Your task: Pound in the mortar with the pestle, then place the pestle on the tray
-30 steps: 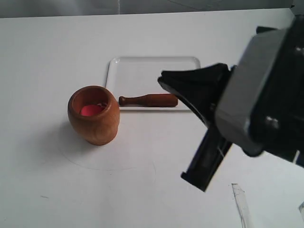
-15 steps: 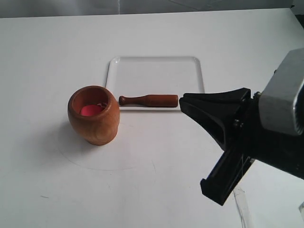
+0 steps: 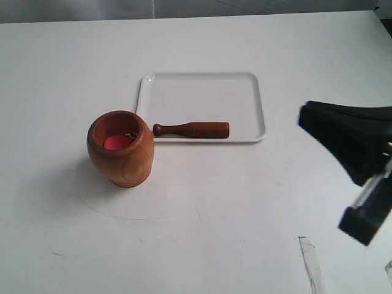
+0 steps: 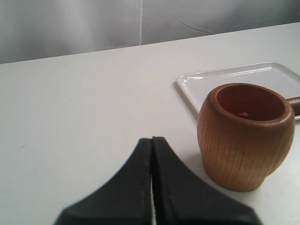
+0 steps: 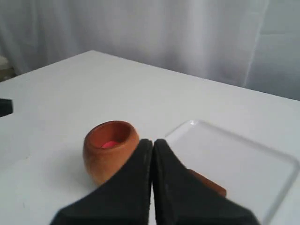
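Pestle (image 3: 191, 129) lying flat along near edge of tray (image 3: 202, 92), knob end toward mortar (image 3: 120, 148) just left; right gripper (image 5: 153, 141) and left gripper (image 4: 152, 139) both clenched empty, clear of pestle

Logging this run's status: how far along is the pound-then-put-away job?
Done, by the look of it: the pestle lies flat on the tray, next to the mortar with its red-pink contents. In hand: nothing; the left gripper and right gripper are both shut and empty, clear of the pestle. Left: nothing visible, though a still cannot confirm the pounding.
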Available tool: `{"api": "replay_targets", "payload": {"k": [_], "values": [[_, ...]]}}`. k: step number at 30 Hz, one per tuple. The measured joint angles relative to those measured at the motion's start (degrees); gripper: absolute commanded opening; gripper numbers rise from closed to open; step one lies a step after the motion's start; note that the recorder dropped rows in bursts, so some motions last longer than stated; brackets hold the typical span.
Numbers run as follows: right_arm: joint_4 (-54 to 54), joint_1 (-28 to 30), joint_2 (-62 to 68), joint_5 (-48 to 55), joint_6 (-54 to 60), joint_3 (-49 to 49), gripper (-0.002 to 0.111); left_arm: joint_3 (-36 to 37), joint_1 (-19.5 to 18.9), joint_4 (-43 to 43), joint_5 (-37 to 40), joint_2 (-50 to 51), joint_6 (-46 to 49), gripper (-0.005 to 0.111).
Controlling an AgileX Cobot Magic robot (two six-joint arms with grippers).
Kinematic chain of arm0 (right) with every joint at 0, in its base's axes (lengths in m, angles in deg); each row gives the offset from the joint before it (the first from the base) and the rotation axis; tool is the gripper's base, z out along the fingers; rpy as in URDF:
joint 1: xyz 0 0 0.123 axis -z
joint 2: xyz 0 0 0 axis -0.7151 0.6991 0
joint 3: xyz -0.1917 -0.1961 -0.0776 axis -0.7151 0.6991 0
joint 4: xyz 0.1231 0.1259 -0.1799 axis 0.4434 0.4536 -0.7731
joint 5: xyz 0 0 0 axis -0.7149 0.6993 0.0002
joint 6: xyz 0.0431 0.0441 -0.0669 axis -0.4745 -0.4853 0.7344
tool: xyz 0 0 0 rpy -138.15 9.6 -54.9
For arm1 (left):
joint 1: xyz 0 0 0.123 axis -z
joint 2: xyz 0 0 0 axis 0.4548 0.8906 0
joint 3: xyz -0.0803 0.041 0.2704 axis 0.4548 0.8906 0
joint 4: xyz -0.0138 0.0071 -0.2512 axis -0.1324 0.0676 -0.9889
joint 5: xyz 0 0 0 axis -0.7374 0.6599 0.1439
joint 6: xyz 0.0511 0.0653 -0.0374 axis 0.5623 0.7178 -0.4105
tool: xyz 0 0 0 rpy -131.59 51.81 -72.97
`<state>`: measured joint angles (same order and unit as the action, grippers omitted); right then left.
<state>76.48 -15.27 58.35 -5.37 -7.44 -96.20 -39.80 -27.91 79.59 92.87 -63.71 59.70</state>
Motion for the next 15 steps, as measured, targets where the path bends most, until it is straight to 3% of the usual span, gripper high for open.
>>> {"api": "replay_targets", "payload": {"k": [7, 12, 15], "values": [[3.4, 17.1, -21.7, 3.2, 0.0, 11.3, 0.000, 0.0, 0.0, 0.0, 0.0, 0.0, 0.0, 0.000], [1.3, 26.9, -32.2, 7.9, 0.0, 15.8, 0.000, 0.0, 0.0, 0.0, 0.0, 0.0, 0.0, 0.000], [1.1, 36.1, -34.5, 11.5, 0.0, 16.8, 0.000, 0.0, 0.0, 0.0, 0.0, 0.0, 0.0, 0.000]]}}
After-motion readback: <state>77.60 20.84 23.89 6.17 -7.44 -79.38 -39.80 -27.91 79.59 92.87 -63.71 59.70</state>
